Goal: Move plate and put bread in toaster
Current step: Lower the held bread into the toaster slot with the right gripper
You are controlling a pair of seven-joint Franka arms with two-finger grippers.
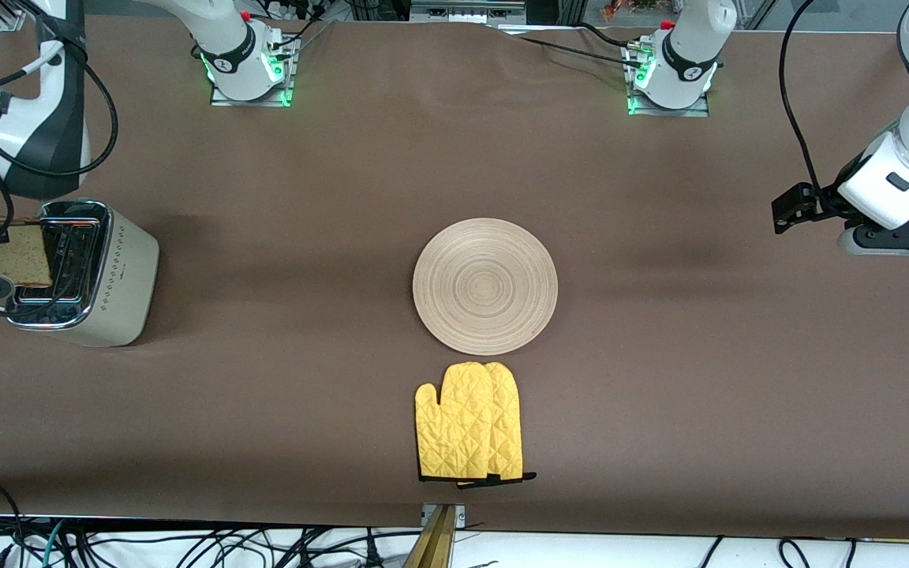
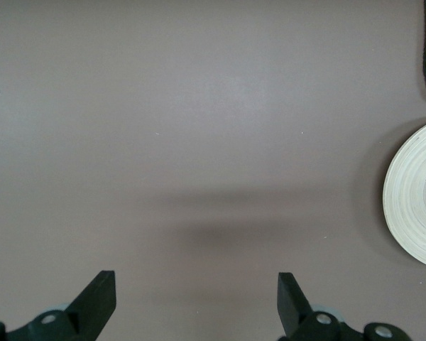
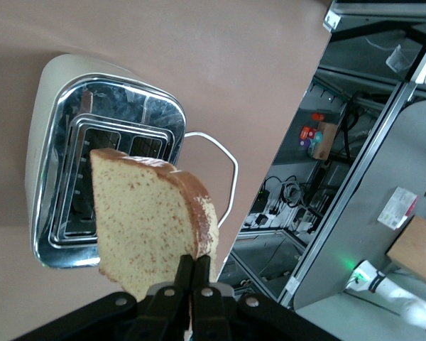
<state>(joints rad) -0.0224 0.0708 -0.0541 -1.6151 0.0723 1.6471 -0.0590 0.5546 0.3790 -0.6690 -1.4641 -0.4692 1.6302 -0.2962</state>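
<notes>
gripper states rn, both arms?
Left gripper: open, empty, over bare table toward the left arm's end, waiting.
Right gripper: shut on the bread, held over the toaster.

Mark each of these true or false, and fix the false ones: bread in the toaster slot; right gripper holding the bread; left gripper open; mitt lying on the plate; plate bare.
1. The bread already sits down in a slot of the toaster. False: it is held over the toaster's chrome top.
2. The right gripper is shut on the bread. True.
3. The left gripper is open over bare table. True.
4. The yellow oven mitt lies on the plate. False: it lies on the table, nearer the front camera than the plate.
5. Nothing lies on the plate. True.
</notes>
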